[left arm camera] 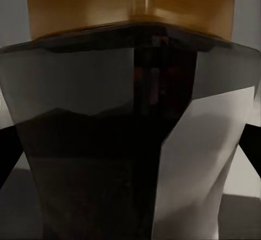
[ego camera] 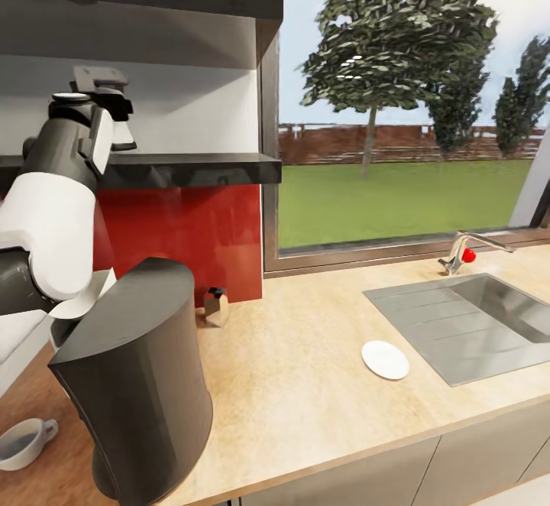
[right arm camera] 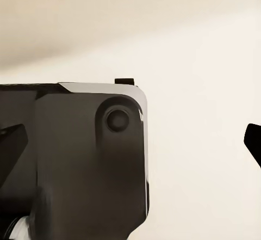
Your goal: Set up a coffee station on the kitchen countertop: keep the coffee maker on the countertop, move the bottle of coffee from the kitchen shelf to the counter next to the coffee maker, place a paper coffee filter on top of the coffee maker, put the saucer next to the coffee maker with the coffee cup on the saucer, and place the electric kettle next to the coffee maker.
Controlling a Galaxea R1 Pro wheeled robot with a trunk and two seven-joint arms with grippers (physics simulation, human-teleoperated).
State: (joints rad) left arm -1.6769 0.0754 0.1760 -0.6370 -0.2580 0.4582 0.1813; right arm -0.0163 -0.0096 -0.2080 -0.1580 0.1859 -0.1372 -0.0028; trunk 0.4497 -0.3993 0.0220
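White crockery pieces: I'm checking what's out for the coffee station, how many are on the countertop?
2: the saucer beside the sink, and the coffee cup at the counter's left end. Others may hide behind the coffee maker.

Head view: you look forward and down from high up over the kitchen countertop (ego camera: 305, 368), facing the window (ego camera: 405, 108) and the kitchen shelf (ego camera: 191, 170); left arm (ego camera: 53, 208) rises at the view's left toward the shelf.
Left wrist view: you're pressed right up against the bottle of coffee (left arm camera: 130, 142), gold cap and white label across the frame; very near.
Right wrist view: you face a pale surface and a dark rounded robot part (right arm camera: 81, 158), close.
Shared: head and left wrist views both cover the shelf spot where the left arm reaches; right wrist overlap, can't tell.
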